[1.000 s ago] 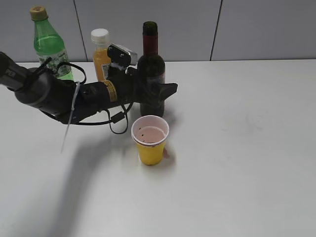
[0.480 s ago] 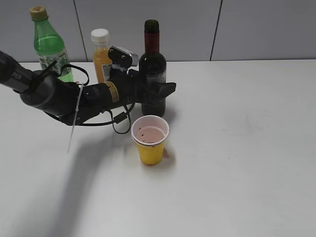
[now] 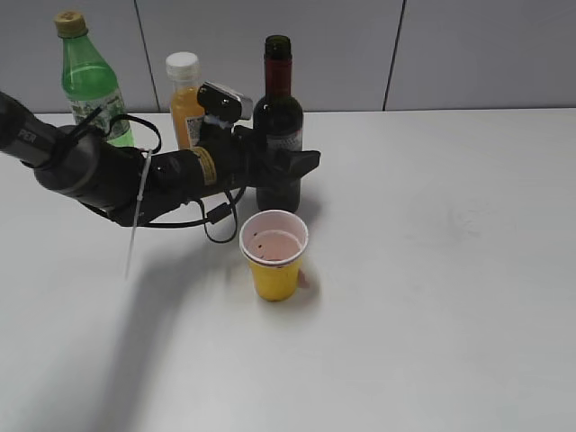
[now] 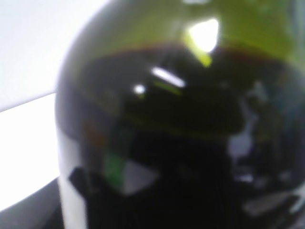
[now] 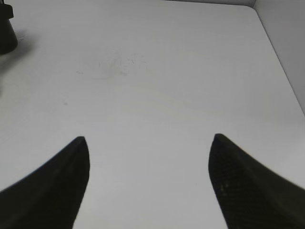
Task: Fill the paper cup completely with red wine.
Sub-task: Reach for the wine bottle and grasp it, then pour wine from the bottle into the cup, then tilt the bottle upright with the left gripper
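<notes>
My left gripper point(image 3: 286, 167) pinches the wine bottle point(image 3: 276, 135), upright just behind the paper cup point(image 3: 274, 255); right gripper point(image 5: 148, 179) spread, idle. Grasp step; next lift, tilt neck over cup.

Exterior: slanted down across table point(image 3: 432, 270) | left wrist: pressed close against wine bottle point(image 4: 181, 133), shared with exterior | right wrist: down over bare tabletop.

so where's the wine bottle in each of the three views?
Exterior: wine bottle upper centre, behind the paper cup, left end effector around it.
Left wrist: fills the frame.
Right wrist: dark base at top-left edge, probably it.
Shared landmark: white table.
</notes>
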Available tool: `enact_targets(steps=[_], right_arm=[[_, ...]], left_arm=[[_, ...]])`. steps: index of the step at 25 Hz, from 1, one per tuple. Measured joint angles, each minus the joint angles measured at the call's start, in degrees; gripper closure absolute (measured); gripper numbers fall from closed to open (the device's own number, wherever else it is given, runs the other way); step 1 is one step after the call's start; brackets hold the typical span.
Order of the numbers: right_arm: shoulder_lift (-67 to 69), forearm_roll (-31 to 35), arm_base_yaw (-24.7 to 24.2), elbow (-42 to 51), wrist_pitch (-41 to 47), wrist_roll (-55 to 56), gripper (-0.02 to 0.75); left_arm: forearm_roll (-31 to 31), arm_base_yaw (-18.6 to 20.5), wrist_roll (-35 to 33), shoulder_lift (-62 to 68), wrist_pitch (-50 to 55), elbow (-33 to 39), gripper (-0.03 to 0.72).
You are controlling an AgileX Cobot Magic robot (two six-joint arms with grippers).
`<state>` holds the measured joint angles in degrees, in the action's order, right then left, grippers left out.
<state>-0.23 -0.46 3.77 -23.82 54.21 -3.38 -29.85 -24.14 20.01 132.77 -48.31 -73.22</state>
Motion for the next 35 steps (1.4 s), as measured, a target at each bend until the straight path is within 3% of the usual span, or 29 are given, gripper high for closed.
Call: enact_targets(steps=[23,28,35], right_arm=[[0.0,0.0,0.0,0.0,0.0,0.0,0.148],[0.0,0.0,0.0,0.0,0.0,0.0,0.148],[0.0,0.0,0.0,0.0,0.0,0.0,0.148]], left_arm=[[-1.12,1.13,0.18,-12.96,1.73,5.56,0.129],[1.08,1.96,-1.99,-18.3,2.16,11.29,0.131],[8.89,2.22,-9.57,-27.83,3.02,24.35,0.131]])
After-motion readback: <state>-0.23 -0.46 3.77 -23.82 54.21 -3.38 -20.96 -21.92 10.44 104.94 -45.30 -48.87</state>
